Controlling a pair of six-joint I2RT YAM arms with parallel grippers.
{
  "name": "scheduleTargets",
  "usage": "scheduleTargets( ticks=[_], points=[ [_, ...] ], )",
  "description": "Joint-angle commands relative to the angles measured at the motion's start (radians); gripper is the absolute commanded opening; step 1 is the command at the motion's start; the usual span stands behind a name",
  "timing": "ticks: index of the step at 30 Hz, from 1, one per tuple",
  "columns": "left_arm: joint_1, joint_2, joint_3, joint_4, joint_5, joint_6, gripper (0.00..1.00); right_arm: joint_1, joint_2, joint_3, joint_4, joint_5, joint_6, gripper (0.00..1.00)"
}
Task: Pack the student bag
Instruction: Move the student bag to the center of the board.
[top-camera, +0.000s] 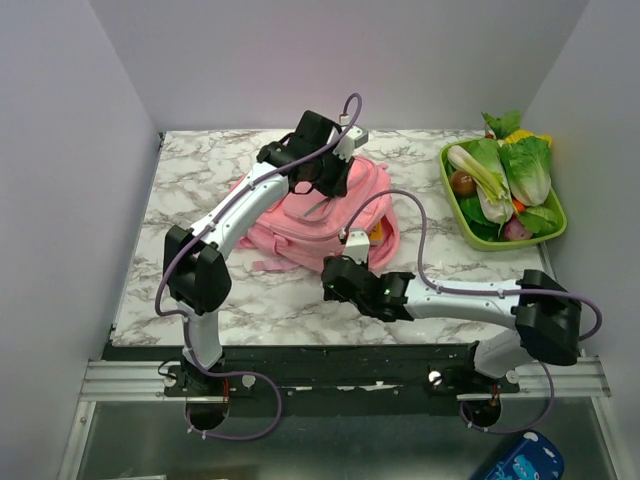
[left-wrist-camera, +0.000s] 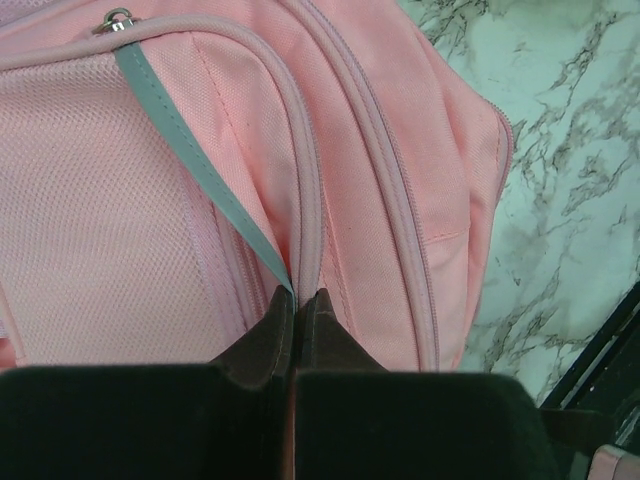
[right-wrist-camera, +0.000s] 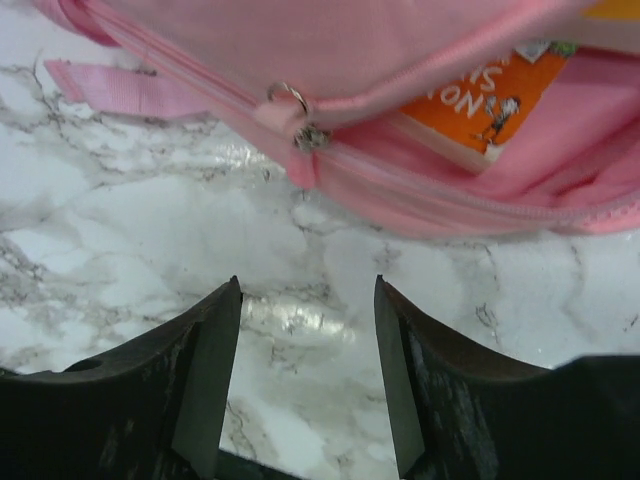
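The student bag (top-camera: 285, 222), a pink backpack, lies in the middle of the marble table. My left gripper (top-camera: 326, 176) sits on its far upper side. In the left wrist view that gripper (left-wrist-camera: 297, 293) is shut, pinching the bag's (left-wrist-camera: 120, 200) pink piping where a grey-green ribbon (left-wrist-camera: 190, 160) runs in. My right gripper (top-camera: 332, 280) hovers over the table at the bag's near edge. In the right wrist view it (right-wrist-camera: 307, 285) stands open with only marble between the fingers. Just beyond it hang a zip pull (right-wrist-camera: 296, 122) and a part-open pocket showing an orange book (right-wrist-camera: 490, 95).
A green tray (top-camera: 452, 205) of leafy vegetables stands at the back right corner. A loose pink strap (right-wrist-camera: 120, 88) trails on the marble to the left. A blue pouch (top-camera: 520, 462) lies below the table's front edge. White walls close in left, right and behind.
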Motion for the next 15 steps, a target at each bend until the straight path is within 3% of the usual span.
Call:
scheduleTargets(
  ticks=[1, 7, 15],
  points=[
    [-0.006, -0.060, -0.022, 0.102, 0.023, -0.041, 0.00, 0.002, 0.098, 0.070, 0.107, 0.165, -0.091, 0.62],
    [0.001, -0.073, -0.019, 0.096, 0.039, -0.060, 0.00, 0.001, 0.256, 0.187, 0.127, 0.242, -0.125, 0.61],
    [0.014, -0.085, -0.046, 0.113, 0.045, -0.079, 0.00, -0.007, 0.328, 0.216, 0.101, 0.315, -0.045, 0.52]
  ],
)
